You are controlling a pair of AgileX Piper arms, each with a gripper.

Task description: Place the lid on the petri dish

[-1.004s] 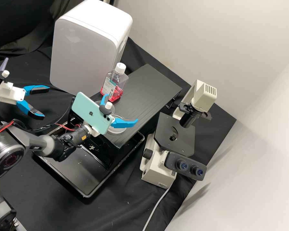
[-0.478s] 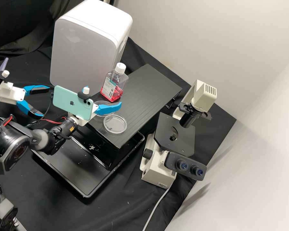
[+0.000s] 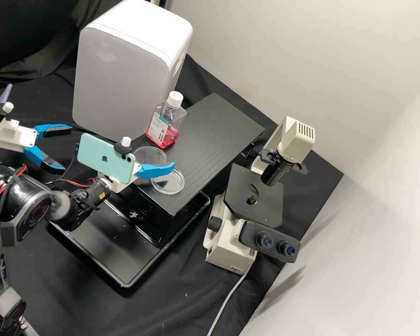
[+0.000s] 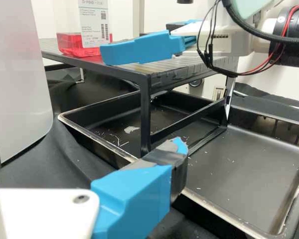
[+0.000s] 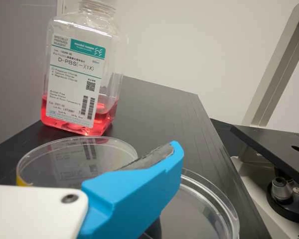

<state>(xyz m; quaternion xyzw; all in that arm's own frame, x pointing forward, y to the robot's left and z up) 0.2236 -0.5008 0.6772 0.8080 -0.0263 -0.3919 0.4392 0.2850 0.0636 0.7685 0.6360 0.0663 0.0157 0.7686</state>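
Evidently one near dish (image 3: 170,183), one far dish (image 3: 151,153), one bottle (image 3: 165,122), one microscope (image 3: 254,196).

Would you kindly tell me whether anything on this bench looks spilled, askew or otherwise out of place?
White flecks are scattered over the floor of the black tray beneath the raised platform, like spilled debris. Nothing else stands out; the bottle on the platform stands upright and capped.

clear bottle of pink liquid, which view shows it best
The high view: the clear bottle of pink liquid stands whole, cap included. The right wrist view crops its cap; the left wrist view catches just its base.
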